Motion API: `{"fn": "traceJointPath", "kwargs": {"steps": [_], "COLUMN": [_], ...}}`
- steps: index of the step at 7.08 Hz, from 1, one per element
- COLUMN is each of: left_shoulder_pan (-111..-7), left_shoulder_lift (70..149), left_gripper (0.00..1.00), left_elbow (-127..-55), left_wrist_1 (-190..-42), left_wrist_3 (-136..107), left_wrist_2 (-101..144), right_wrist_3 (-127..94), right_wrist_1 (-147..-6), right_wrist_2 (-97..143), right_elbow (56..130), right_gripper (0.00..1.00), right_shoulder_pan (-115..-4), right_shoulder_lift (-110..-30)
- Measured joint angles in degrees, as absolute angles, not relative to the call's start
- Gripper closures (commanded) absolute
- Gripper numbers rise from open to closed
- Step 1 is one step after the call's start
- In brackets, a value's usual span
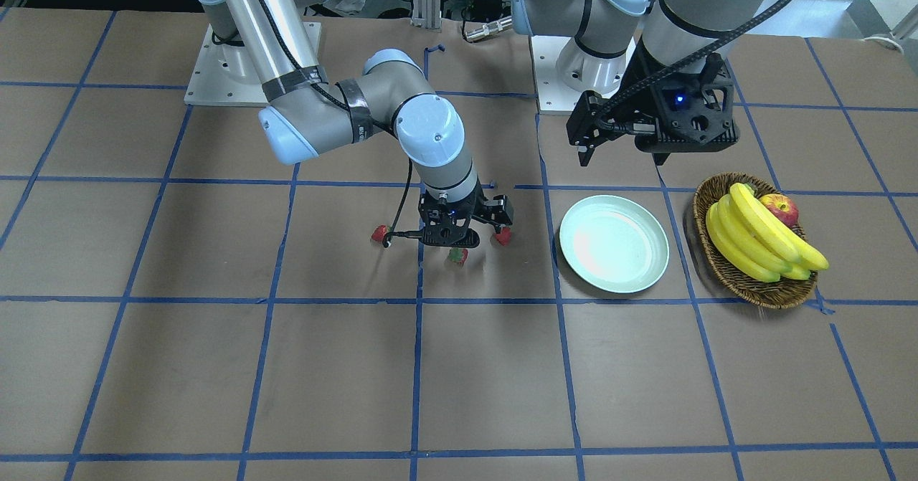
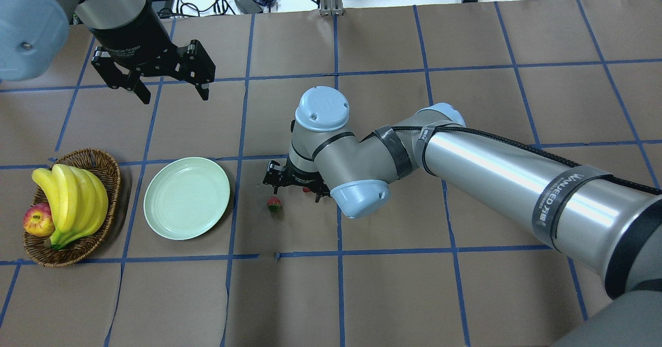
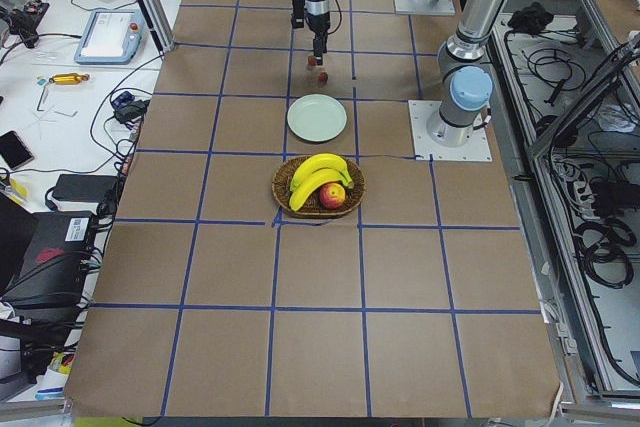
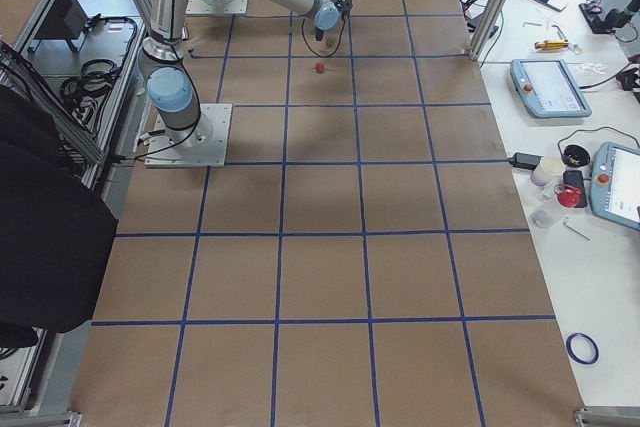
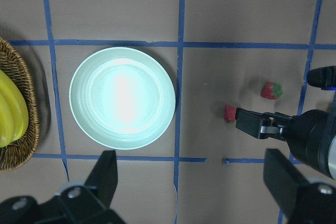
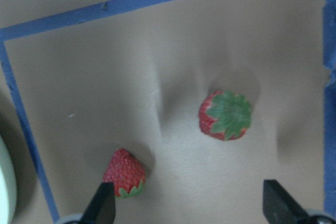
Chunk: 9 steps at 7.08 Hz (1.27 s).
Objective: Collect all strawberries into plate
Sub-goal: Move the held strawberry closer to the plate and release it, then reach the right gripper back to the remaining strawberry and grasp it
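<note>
Three strawberries point(image 1: 457, 255) lie loose on the worktop point(image 1: 215, 366), clustered under the right gripper point(image 6: 186, 198) and near the plate point(image 1: 614, 246), which holds nothing yet. The step in hand looks like the first pick. The right gripper hangs low with its jaws spread wide and nothing between them. Its wrist view shows a cap-up strawberry point(image 6: 226, 115) ahead of the jaw line and a side-lying strawberry point(image 6: 124, 173) just beside one finger; the third is out of that view. To do it well, I would choose one berry and centre the jaws squarely over it, so neither finger knocks the neighbour as it descends. Go down until the tips nearly meet the worktop and close gently across the fattest part, since a small rounded toy could squirt out. Lift straight up and let go low over the plate's middle so the berry cannot roll off the rim. The left gripper point(image 2: 173, 94) hovers high, jaws released and empty. Counted: three strawberries, one plate, one basket point(image 1: 746, 287), one bunch of bananas point(image 1: 753, 234), one apple point(image 1: 780, 208), two grippers.
</note>
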State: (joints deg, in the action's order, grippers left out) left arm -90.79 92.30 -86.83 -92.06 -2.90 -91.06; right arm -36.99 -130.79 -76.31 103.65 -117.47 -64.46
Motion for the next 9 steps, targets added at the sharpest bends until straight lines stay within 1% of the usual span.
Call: {"fn": "traceJointPath", "kwargs": {"steps": [2,3,5,8,9], "left_shoulder_pan": [-90.79,-90.79,-90.79,-90.84,-90.87], "left_shoulder_lift": [92.33,92.36,92.37,92.48,92.51], "left_gripper": [0.0,0.0,0.0,0.0,0.0], "left_elbow": [-86.86,-86.89,-86.92,-86.95,-86.98], "left_wrist_1": [-91.97,-91.95,-91.93,-91.93,-91.93], "left_wrist_3": [-2.9,-2.9,-2.9,-2.9,-2.92], "left_wrist_2": [-91.05,-91.06,-91.05,-91.03,-91.0], "right_wrist_3": [-36.01,-35.16,-32.94,-32.96,-32.95], "right_wrist_1": [-121.9,-119.61,-118.59,-118.65,-118.86], "right_wrist_2": [-83.46,-85.15,-87.06,-89.39,-89.41], "right_elbow": [103.4,103.76,105.66,107.93,108.64], "right_gripper": [0.0,0.0,0.0,0.0,0.08], "right_shoulder_pan": [-114.61,-112.45,-110.19,-109.8,-109.78], "right_shoulder_lift": [-67.69,-68.7,-69.26,-68.61,-68.42]}}
